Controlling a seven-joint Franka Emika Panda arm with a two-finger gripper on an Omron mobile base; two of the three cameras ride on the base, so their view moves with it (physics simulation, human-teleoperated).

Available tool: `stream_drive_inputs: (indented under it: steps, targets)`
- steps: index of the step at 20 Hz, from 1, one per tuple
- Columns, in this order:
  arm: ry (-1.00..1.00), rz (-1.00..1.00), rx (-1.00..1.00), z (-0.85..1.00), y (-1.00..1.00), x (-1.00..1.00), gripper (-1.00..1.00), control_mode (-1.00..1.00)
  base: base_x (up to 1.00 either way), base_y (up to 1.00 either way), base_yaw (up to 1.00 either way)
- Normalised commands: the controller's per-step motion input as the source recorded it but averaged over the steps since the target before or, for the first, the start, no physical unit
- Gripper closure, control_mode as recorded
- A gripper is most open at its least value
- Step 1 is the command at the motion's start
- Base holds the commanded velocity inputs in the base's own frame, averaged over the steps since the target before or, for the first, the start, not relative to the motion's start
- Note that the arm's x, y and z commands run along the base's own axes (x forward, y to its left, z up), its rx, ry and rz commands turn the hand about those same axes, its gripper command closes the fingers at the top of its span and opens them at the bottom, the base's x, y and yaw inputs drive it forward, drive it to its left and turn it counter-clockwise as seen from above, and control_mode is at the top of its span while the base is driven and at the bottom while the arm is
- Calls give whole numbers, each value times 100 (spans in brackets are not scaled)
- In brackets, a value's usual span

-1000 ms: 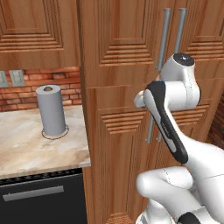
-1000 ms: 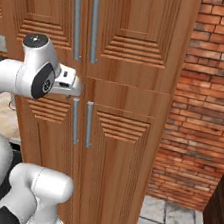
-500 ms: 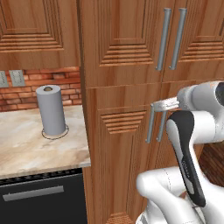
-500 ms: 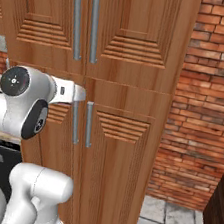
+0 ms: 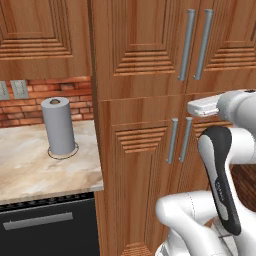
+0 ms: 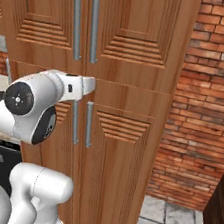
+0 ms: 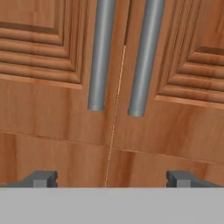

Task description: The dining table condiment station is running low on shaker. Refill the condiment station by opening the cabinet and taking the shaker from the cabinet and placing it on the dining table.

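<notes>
Item: tall reddish-brown wooden cabinet (image 5: 150,60) with paneled upper double doors, both sitting closed, the seam between them running straight down the hand view. Fittings: two long vertical grey metal bar handles (image 7: 99,57), standing side by side just either side of the seam, their lower ends hanging just above the band between the upper doors and the lower ones. Below: lower doors with short grey handles (image 5: 172,141) (not the ones wanted). Step in hand, as judged: the opening of the cabinet, at its approach stage, no door yet pulled. Implement: white arm's two-finger gripper (image 7: 111,178), its dark fingertips (image 7: 41,178) standing spread wide with nothing between them, facing the wood below the bar ends and touching neither handle. Next move, as judged: the hand is needing to rise and shift toward one bar, bracketing it between the fingers before closing and pulling outward. Shaker: not locatable, presumably waiting behind the closed doors. Adjacent: grey paper towel roll (image 5: 58,126) standing upright on a beige marbled stone counter (image 5: 35,175), well apart from the cabinet handles.
</notes>
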Motion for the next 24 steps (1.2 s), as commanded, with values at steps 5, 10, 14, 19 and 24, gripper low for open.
stream_drive_inputs:
  steps: [5, 10, 14, 19, 24]
  targets:
    - [-15, -3, 0, 13, 5, 29, -100, -100, 0, 0, 0]
    - [-13, 0, 0, 15, 17, 36, -100, -100, 0, 0, 0]
    - [-23, 0, 0, 38, 33, 12, -100, -100, 0, 0, 0]
    - [-11, 0, 2, 48, 15, 0, -100, -100, 0, 0, 0]
    - [0, 0, 0, 29, 0, 2, -100, -100, 0, 0, 0]
